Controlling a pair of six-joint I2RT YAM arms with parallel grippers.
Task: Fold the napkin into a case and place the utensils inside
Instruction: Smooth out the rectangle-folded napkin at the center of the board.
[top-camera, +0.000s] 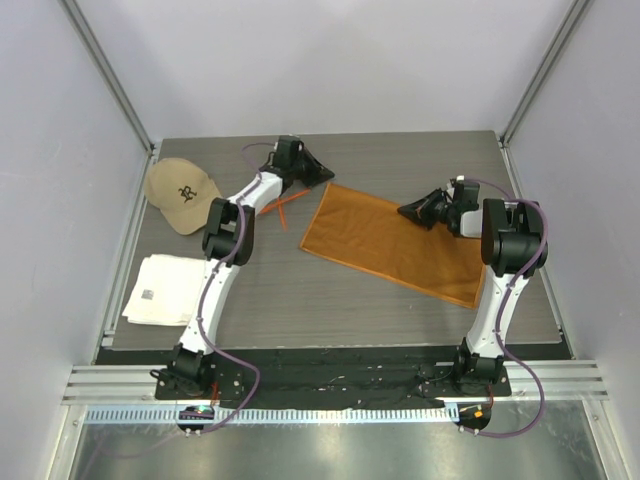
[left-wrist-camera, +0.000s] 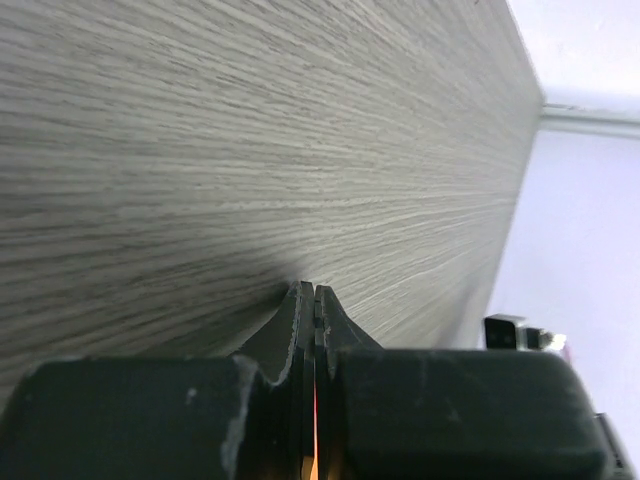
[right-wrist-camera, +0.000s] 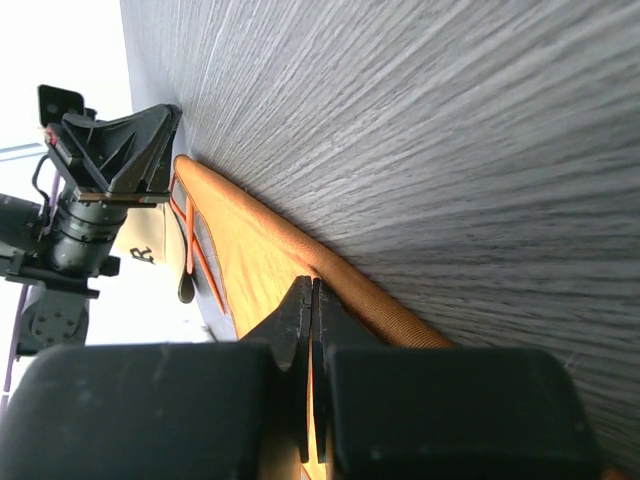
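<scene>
Left gripper (top-camera: 325, 175) is shut just off the far left corner of the napkin (top-camera: 385, 245), with just a sliver of orange showing in the seam between its jaws. The right gripper (top-camera: 405, 211) is pinched shut on the cloth's far edge, fabric running right up into its tips! The napkin lies flat and unfolded on the table (top-camera: 300, 295), spreading from both grippers toward the arm bases, while the two utensils (top-camera: 283, 205) lie together just behind the left gripper, off the cloth.
</scene>
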